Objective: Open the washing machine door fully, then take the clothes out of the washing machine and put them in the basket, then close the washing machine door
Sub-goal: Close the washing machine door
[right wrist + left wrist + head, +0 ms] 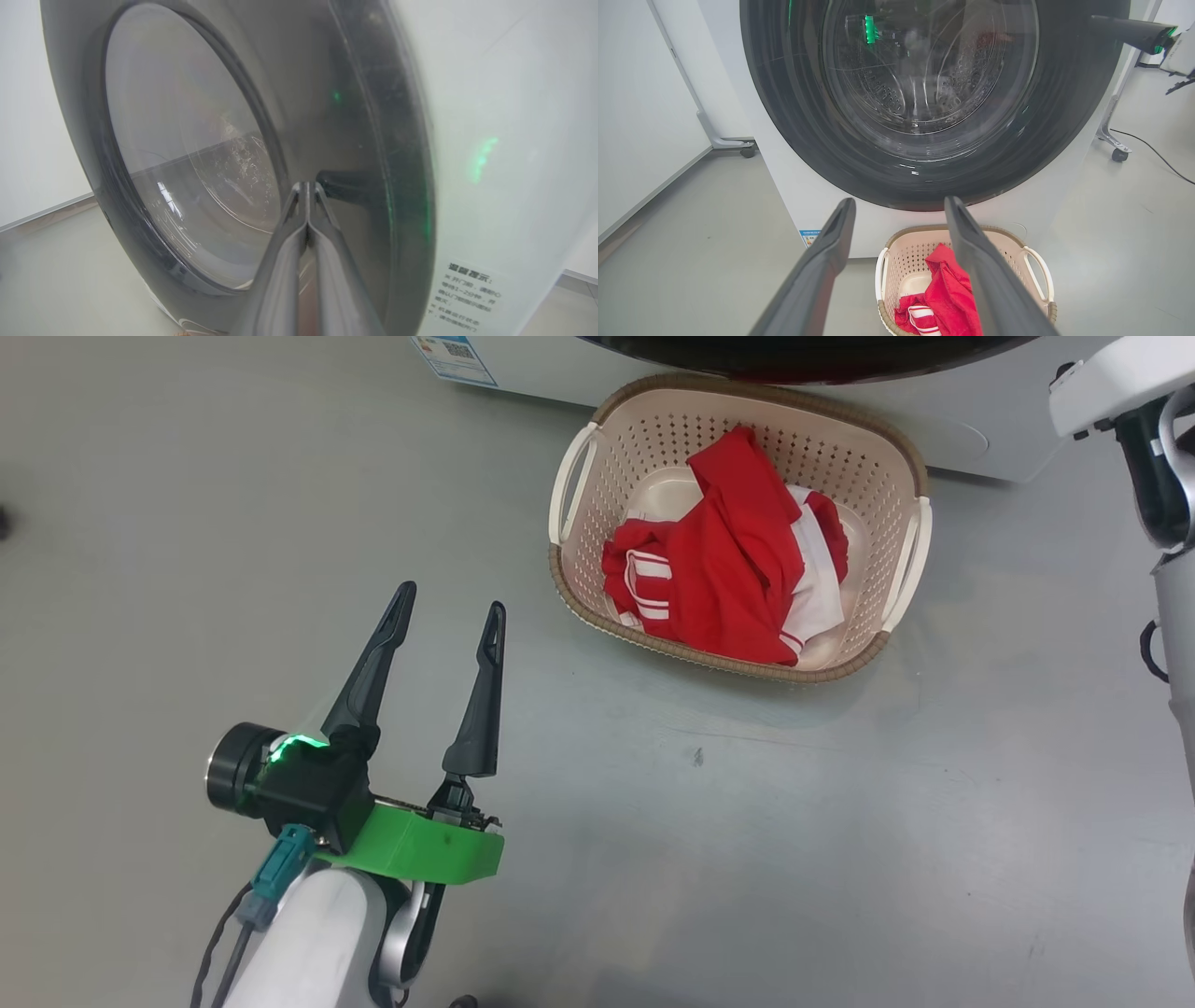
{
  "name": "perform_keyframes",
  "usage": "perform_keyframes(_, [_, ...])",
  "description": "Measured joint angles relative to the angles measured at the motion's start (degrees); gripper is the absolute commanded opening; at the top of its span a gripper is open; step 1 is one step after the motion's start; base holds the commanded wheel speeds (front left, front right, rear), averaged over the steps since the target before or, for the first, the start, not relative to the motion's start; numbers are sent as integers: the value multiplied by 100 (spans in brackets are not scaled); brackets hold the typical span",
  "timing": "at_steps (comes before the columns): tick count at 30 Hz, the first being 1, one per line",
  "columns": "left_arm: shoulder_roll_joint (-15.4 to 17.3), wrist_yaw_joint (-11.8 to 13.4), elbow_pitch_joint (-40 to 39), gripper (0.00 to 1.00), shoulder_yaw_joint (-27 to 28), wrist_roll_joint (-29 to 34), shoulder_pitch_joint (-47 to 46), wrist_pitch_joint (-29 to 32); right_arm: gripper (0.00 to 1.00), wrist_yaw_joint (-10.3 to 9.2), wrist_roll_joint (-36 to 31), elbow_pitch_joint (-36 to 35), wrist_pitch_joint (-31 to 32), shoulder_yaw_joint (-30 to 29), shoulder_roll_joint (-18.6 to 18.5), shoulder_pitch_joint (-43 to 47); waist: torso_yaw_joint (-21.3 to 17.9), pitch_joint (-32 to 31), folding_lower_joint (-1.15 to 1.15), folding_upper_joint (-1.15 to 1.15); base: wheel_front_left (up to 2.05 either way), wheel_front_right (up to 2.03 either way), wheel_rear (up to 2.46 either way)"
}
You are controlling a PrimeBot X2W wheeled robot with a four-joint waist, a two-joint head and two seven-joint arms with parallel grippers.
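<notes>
My left gripper has its fingers spread wide with nothing between them, hanging over the grey floor. Ahead of its tips and off to their right sits the basket, just in front of the washing machine. The clothes lie heaped inside it: bright red fabric with white stripes and trim.

My right gripper has its fingers pressed together and holds nothing. Their tips are up against the glossy black ring of the washing machine door, near the ring's outer edge, meeting their own reflection there. The door lies flat against the washer's white front, its clear glass bowl to the left of those fingers.
</notes>
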Motion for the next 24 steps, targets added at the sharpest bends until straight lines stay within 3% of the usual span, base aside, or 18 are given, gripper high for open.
perform_keyframes(11, [-14,-4,23,100,-5,7,-13,0,0,-10,2,415,-242,-148,-10,-229,75,-10,0,0,0,0,0])
perform_keyframes(24, [-23,-45,157,100,53,59,-34,0,0,-5,2,747,-535,155,125,-80,-8,-243,0,0,0,0,0])
